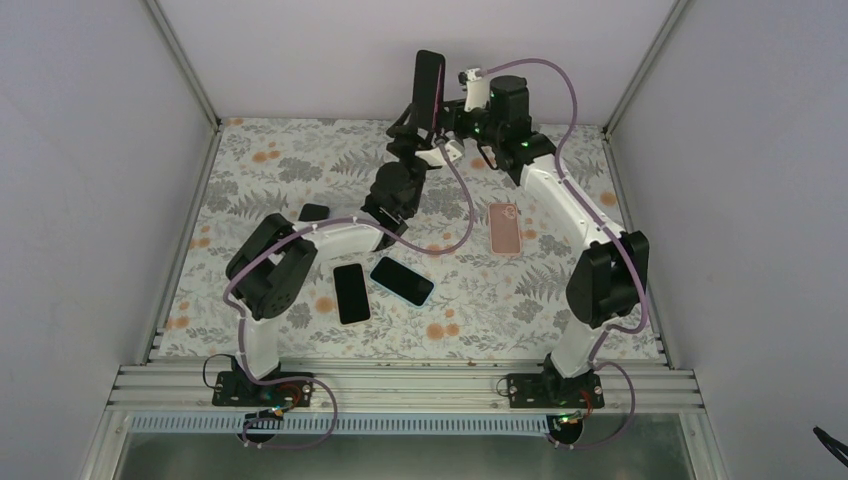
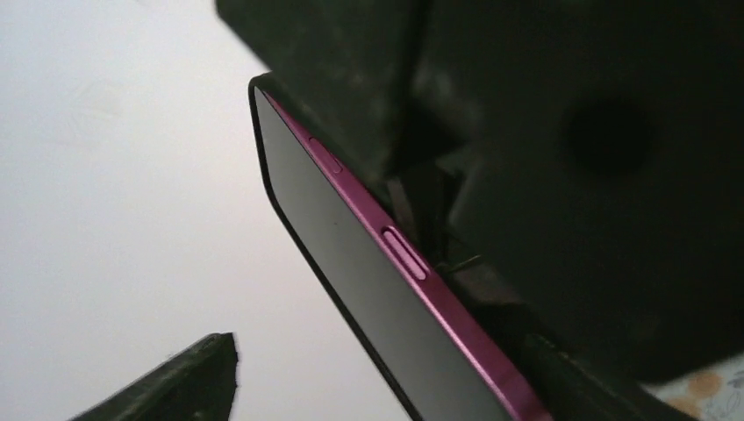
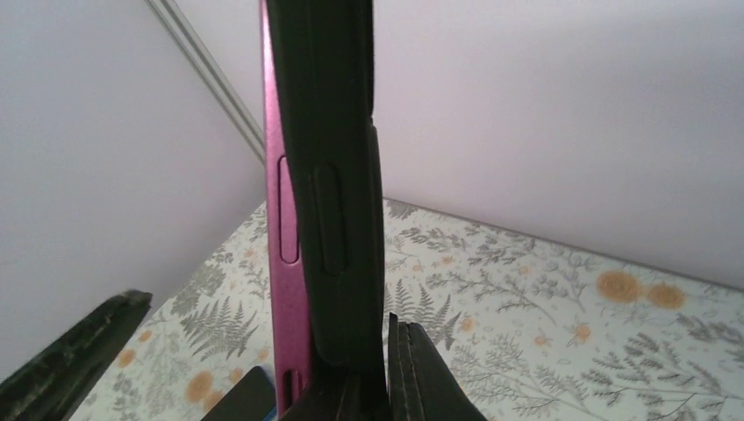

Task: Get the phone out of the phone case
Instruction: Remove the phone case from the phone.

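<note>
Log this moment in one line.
phone: upright, aloft, side edge bared | case: partly off | left gripper, right gripper: both at phone, grip unclear

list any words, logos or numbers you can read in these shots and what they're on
No text, logo or number can be read in any view.
phone, held up: dark screen, and the magenta edge has only buttons, no print.
black case: plain, no marking seen.
black phone, blue-edged phone on the table: too small to show any marking.
pink phone or case on the table: a pale, heart-like outline near its top.
</note>
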{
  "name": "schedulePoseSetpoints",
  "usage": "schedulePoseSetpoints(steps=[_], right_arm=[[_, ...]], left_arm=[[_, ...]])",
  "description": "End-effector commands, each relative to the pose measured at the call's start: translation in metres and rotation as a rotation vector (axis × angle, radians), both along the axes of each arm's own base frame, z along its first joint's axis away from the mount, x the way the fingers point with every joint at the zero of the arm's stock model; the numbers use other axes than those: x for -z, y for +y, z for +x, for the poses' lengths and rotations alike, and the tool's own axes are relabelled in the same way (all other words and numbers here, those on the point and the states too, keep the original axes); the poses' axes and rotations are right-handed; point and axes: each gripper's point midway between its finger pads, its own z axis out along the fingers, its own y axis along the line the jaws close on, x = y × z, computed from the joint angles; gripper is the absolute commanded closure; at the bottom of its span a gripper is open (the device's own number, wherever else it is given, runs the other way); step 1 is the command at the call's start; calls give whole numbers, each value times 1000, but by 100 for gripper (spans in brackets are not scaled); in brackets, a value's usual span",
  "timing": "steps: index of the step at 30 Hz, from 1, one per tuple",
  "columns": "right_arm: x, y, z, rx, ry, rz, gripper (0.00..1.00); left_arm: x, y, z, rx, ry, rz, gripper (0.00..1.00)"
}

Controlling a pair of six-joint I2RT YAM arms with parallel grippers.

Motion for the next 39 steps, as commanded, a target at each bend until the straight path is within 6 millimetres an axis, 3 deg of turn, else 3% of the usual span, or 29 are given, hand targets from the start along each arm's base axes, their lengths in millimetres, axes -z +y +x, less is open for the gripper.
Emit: schedulePoseSetpoints(steps=[1,9,15,18,23,28,33,39], right_arm=[[8,80,-85,-374,94,25,97],[9,78,-88,-373,84,14,97],[7,60,-76,-323,74,11,97],[7,44,-64,-277,61,-3,97],[16,6,-35,-152,44,-50,97],[33,-46,3,55,-21,-235,97],[38,-96,18,188,-30,-371,97],[46,-155,24,254,31,-376,97]], left_arm=[[-3,5,24,-47,-18,-3,30],[-2,-6,30,-31,-10,-8,71],[-6,-1,23,-22,-17,-24,89],[-9,4,18,-21,-18,-30,93],[-23,16,3,-7,-9,-59,98],[-41,22,-15,79,123,-117,98],[-51,35,-39,121,272,-120,98],[-23,79,-61,17,302,24,98]])
